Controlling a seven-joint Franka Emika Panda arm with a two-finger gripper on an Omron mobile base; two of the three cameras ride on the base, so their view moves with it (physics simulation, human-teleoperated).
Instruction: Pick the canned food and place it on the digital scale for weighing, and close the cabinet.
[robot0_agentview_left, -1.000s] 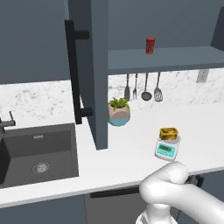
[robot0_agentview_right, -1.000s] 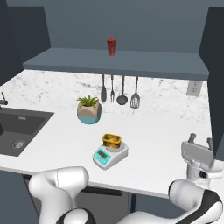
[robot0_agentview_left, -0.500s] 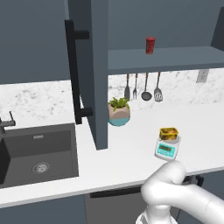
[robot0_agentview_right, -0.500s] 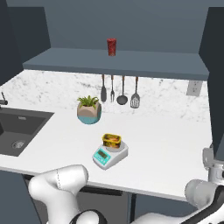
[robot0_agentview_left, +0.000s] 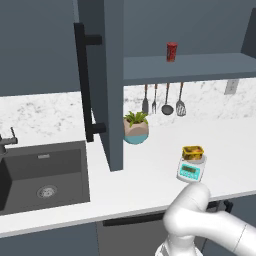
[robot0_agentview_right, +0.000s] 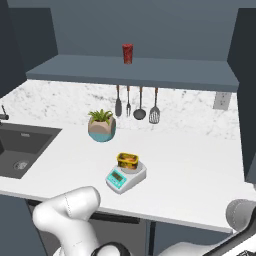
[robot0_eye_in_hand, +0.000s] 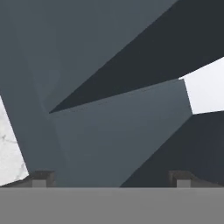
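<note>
Now the canned food (robot0_agentview_right: 127, 160) sits on the digital scale (robot0_agentview_right: 125, 176); the empty, spread hand (robot0_eye_in_hand: 111, 177) has swung off toward the open cabinet (robot0_agentview_left: 102, 80).

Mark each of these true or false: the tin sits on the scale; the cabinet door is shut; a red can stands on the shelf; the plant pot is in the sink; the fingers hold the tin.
1. The canned food sits on the digital scale. True.
2. The cabinet door is shut. False: it stands open, edge-on over the counter.
3. A red can stands on the shelf. True.
4. The plant pot is in the sink. False: it stands on the counter.
5. The fingers hold the tin. False: they are apart and empty.
</note>
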